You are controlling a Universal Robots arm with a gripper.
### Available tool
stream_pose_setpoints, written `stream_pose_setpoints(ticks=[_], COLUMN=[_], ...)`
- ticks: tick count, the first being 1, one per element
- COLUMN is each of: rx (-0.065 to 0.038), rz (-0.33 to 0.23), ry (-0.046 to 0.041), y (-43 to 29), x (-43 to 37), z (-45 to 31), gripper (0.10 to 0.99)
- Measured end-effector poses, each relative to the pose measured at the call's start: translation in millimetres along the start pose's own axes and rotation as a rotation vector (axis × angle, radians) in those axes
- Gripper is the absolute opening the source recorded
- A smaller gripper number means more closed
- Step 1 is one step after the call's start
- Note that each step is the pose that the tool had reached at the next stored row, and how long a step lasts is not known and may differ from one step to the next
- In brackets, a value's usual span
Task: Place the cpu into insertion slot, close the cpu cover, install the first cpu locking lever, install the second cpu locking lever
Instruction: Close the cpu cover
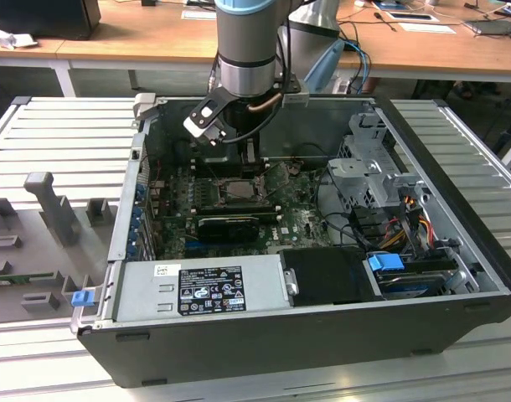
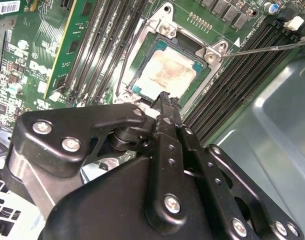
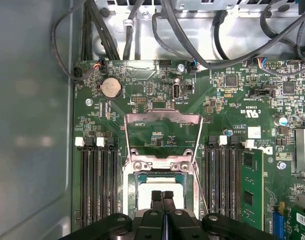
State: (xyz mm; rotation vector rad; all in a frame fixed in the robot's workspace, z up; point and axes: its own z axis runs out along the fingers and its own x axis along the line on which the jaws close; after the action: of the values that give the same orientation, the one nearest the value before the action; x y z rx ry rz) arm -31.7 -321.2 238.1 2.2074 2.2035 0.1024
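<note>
Quick status for you. The cpu (image 3: 142, 192) is in the slot (image 3: 130, 192), tan face up and flat inside the rim.

The cover (image 3: 162, 118) is open. It is swung back off the slot on its hinge, on the side away from the gripper (image 3: 162, 196), and you can see green board (image 3: 142, 80) through its window. So the cpu is placed and the cover is not closed.

The gripper's fingers are pressed together with nothing between them. In both wrist views the tips sit over the cpu's near edge. The fingertips (image 2: 165, 100) overlap that edge, but you can't tell from these shots whether they actually touch it.

In the second wrist view, a thin metal rod (image 2: 272, 48) runs from a screw corner of the slot frame out over the RAM slots (image 2: 242, 70). It isn't lying along the slot frame.

In the first wrist view there are RAM slots on both sides of the slot. The coin cell (image 3: 111, 87) and cables (image 3: 192, 45) are further out, past the open cover.

In the exterior view, the arm (image 1: 247, 50) comes straight down into the open case (image 1: 322, 335). Its lower end is above the board, at the far edge of the slot.
</note>
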Motion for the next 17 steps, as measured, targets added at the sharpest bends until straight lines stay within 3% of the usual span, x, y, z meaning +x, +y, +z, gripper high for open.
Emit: stream_pose_setpoints(ticks=[8, 17], rx=[0.001, 0.003], rz=[0.000, 0.000], ry=[-0.0004, -0.0005], y=[3.2, 10.5], x=[0.4, 0.5], z=[-9.9, -13.6], gripper=[0.106, 0.106])
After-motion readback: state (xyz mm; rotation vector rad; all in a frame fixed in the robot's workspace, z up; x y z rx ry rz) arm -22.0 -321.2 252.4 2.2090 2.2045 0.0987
